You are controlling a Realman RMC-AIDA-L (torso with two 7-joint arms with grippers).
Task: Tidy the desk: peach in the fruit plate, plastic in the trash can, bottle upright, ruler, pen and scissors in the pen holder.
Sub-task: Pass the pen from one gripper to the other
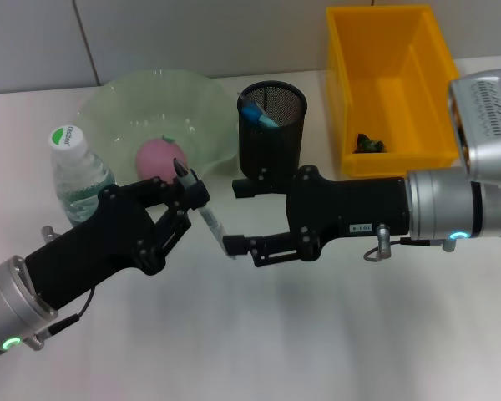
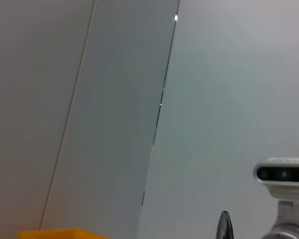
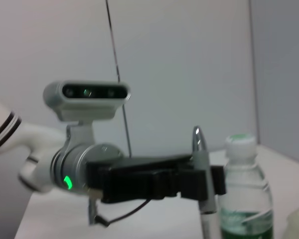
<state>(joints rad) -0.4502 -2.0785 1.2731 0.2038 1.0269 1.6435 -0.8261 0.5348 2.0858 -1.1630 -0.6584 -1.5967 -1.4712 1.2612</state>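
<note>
My left gripper [image 1: 191,197] is shut on a pen [image 1: 209,220], which slants up from the desk; its dark tip [image 2: 224,225] also pokes into the left wrist view. The right wrist view shows my left gripper [image 3: 202,181] clamped round the pen [image 3: 199,154]. My right gripper [image 1: 236,217] stands open, and the pen's lower end is at its lower fingertip [image 1: 231,246]. The pink peach [image 1: 160,158] lies in the green fruit plate [image 1: 117,100]. The bottle [image 1: 77,174] stands upright beside the plate. A black mesh pen holder [image 1: 272,134] holds something blue [image 1: 257,113].
A yellow bin [image 1: 417,50] stands at the back right with a small dark scrap [image 1: 369,144] inside. The bottle [image 3: 244,191] stands close beside the held pen. A light wall runs behind the desk.
</note>
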